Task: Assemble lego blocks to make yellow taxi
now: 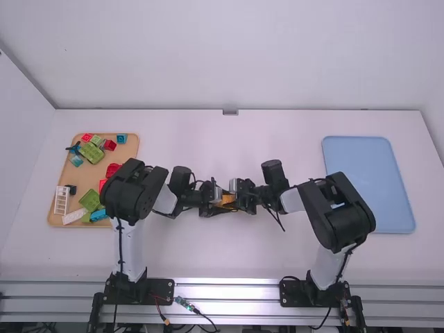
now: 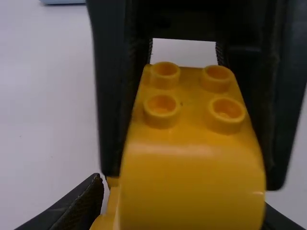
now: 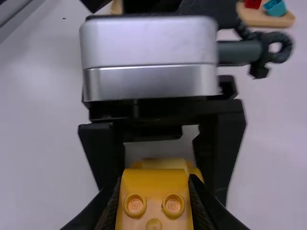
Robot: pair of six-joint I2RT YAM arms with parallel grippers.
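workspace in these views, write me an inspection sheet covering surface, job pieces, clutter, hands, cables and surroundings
surface: white table; spills: nothing seen
job's things: yellow blocks between the two hands, one with a curved face and four studs
clutter: tan tray at left with green, red, blue and white pieces; blue tray at right
left hand: closed on the yellow blocks
right hand: closed on the yellow blocks, facing the left hand
cables: black cable down the left arm; another hanging in a loop by the right forearm; loose wires at the rail between the bases
surroundings: pale walls behind and at left; metal rail along the near edge
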